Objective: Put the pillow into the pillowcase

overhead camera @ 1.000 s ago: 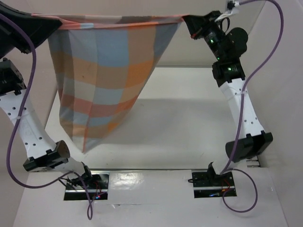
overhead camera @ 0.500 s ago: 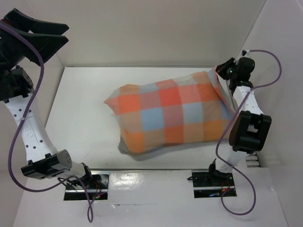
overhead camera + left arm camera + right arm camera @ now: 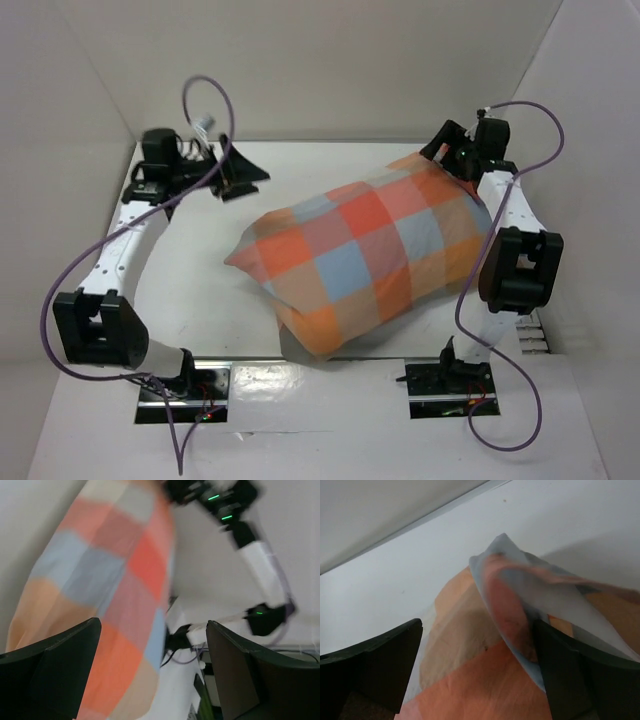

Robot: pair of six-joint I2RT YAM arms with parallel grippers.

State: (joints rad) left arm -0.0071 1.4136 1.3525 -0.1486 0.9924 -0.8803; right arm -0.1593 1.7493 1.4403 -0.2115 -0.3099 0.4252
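The pillowcase (image 3: pixel 365 255) lies stuffed plump, one corner between the spread-wide right gripper (image 3: pixel 477 635), while the left gripper (image 3: pixel 152 630), also spread, sits well apart.

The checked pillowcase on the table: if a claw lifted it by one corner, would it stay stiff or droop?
Probably droop: the pillowcase looks plump and rounded, so it would likely sag around a grip. Its thin cloth flap folds loosely, so a pinch there may just tug fabric. Lying broad on the table, it seems unlikely to roll.
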